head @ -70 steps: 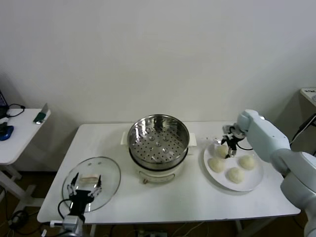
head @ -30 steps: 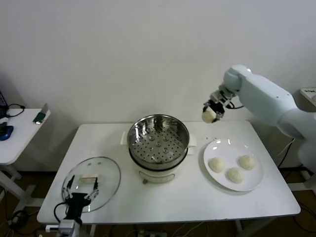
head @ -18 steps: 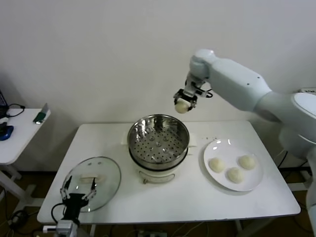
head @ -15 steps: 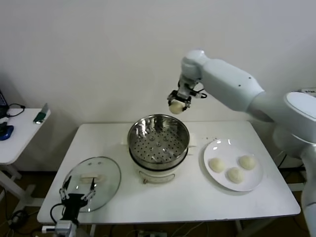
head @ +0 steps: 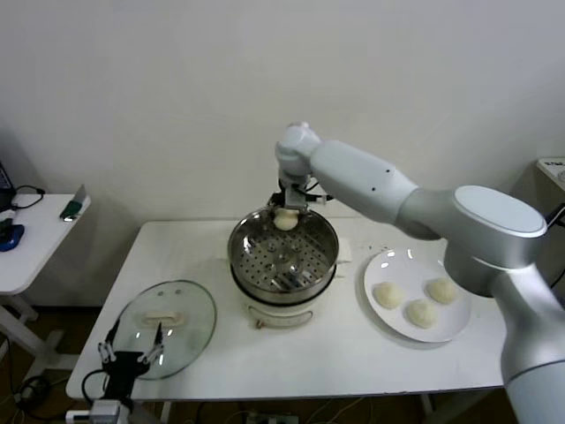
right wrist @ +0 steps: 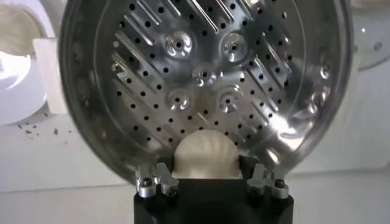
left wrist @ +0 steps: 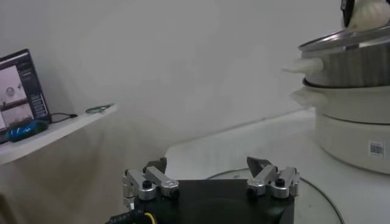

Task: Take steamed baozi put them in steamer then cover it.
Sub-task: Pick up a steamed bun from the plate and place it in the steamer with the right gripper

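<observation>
My right gripper [head: 286, 215] is shut on a cream-white baozi [head: 285, 220] and holds it over the far rim of the steel steamer [head: 282, 276]. In the right wrist view the baozi [right wrist: 206, 154] sits between the jaws, above the perforated tray [right wrist: 201, 79]. Three more baozi [head: 387, 294] lie on the white plate [head: 450, 328] at the right. The glass cover [head: 168, 325] with its cream bar handle lies flat at the front left. My left gripper [head: 129, 357] is open just in front of the cover; the left wrist view [left wrist: 210, 176] shows it empty.
A white side table [head: 31, 247] with a laptop and small items stands at the left. The steamer's side [left wrist: 359, 91] fills the far edge of the left wrist view. A white wall is behind the table.
My right arm lifted one baozi off the plate, carried it left through the air and lowered it to the steamer's far rim. My left gripper drew back off the cover towards the table's front edge.
</observation>
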`<state>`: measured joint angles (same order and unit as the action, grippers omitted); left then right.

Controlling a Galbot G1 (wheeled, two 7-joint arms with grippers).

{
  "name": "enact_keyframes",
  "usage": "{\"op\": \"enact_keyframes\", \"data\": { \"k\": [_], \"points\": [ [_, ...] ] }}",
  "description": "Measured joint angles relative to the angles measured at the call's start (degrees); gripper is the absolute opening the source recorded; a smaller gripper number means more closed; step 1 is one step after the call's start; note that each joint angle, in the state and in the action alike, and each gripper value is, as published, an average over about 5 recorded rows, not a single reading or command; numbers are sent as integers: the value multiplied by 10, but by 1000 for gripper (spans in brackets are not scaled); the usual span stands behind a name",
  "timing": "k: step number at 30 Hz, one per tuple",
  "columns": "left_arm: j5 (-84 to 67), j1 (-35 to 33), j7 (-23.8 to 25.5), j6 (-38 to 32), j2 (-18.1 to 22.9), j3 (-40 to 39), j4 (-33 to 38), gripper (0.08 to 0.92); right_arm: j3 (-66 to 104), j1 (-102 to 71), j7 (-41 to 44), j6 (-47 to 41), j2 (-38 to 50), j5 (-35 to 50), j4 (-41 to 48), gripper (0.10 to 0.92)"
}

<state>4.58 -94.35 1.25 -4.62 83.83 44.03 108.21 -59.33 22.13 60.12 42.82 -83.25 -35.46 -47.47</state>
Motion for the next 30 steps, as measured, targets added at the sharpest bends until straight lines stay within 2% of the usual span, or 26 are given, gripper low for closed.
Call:
{"op": "enact_keyframes", "data": {
  "k": [8,16,20,30],
  "points": [
    [1,4,0,4,6,-1,1,823,4,-27,-9,1,-8,-27,8,717],
    [3,5,0,5,11,-3,0,823,11,-36,-10,2,-10,-41,9,815],
    [4,5,0,6,11,-4,0,823,17,-34,-4,2,-6,-42,3,822],
    [15,6,-1,11,14,-10,6,823,6,8,22,-14,39,20,-45,823]
  ]
}}
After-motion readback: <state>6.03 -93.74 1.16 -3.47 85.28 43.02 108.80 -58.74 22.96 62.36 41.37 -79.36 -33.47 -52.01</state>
